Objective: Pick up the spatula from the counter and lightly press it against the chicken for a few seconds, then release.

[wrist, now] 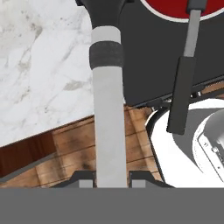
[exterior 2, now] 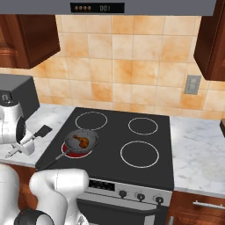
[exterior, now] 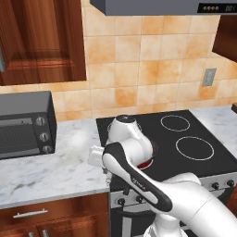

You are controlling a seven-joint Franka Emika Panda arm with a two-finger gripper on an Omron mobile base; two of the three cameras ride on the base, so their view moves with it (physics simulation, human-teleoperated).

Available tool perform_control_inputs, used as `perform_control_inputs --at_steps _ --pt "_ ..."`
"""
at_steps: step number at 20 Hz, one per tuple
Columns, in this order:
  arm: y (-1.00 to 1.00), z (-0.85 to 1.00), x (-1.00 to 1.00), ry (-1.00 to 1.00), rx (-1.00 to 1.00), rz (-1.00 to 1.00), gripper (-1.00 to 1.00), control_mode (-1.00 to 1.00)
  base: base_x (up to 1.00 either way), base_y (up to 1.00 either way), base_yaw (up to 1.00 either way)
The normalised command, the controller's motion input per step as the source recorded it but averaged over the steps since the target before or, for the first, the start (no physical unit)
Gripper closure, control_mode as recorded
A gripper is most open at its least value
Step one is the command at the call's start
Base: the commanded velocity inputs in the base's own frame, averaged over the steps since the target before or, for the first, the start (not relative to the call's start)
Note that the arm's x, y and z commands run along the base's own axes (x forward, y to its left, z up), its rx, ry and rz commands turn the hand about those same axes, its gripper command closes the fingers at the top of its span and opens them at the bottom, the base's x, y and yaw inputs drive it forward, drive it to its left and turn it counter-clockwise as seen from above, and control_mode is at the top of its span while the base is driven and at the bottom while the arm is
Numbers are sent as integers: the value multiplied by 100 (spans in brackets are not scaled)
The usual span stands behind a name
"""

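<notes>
The gripper (wrist: 108, 180) is clenched on the grey handle of the spatula (wrist: 106, 109). The spatula's black blade points to the top, over the counter (wrist: 39, 65), just beside the stove (wrist: 144, 57). The pan handle (wrist: 181, 94) runs beside the spatula, apart from it.

In the right base view, the blade is over the counter's right edge, and the chicken (exterior 2: 80, 140) lies in the pan (exterior 2: 93, 137) on the stove's front left burner.

In the left base view, the arm (exterior: 139, 178) bends low at the counter's front right corner. A toaster oven (exterior: 23, 125) stands at the counter's left.
</notes>
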Motion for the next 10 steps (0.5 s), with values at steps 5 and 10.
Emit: perform_control_inputs --at_steps 5,10 --pt "-13 24 -1 7 6 -11 100 -100 0 0 0" --pt "-7 19 -12 1 2 -10 100 -100 0 0 0"
